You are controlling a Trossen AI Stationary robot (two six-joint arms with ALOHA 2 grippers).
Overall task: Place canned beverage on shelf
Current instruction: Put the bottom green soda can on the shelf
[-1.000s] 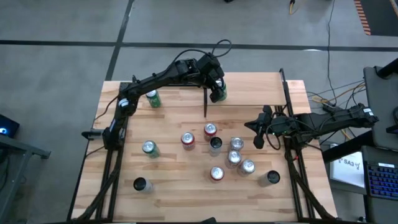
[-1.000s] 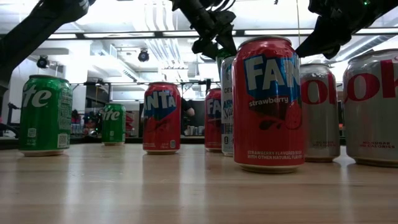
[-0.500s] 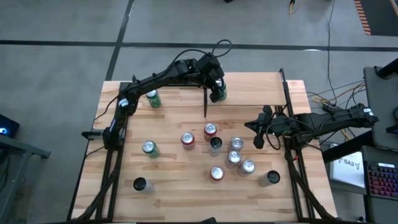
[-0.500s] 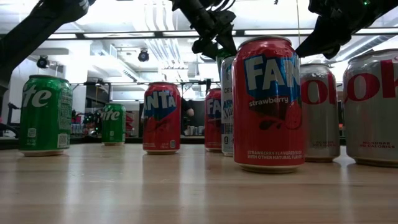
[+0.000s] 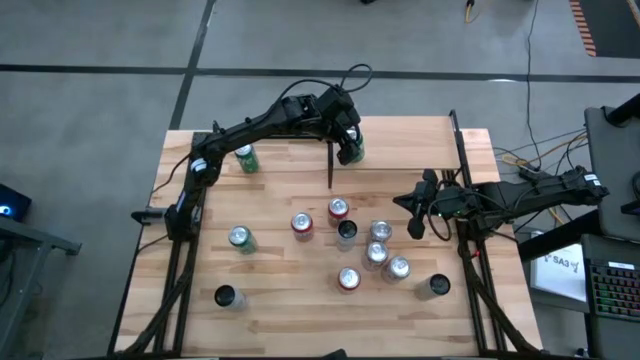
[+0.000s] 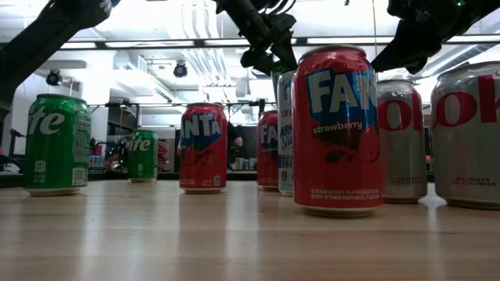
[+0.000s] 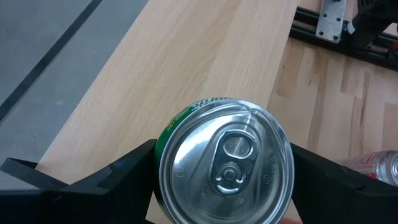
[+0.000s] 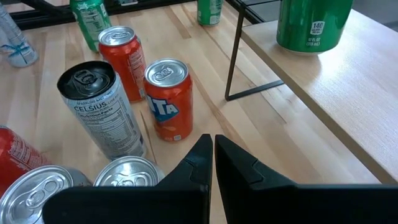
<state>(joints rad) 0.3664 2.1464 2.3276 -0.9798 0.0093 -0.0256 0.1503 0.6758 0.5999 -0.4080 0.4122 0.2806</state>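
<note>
bare wood lies open across the shelf (image 5: 410, 140) (its black post (image 5: 330, 165) fronts the crowded cans (image 5: 360, 245)).

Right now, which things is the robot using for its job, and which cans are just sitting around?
Part of the job:
- green can on the shelf, between the left tool's fingers

Just sitting around:
- Fanta Strawberry can
- Celsius can
- Sprite can
- right tool, shut, waiting

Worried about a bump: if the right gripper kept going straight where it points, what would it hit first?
Probably the orange can standing just ahead of the shut right gripper; depth is hard to judge.
</note>
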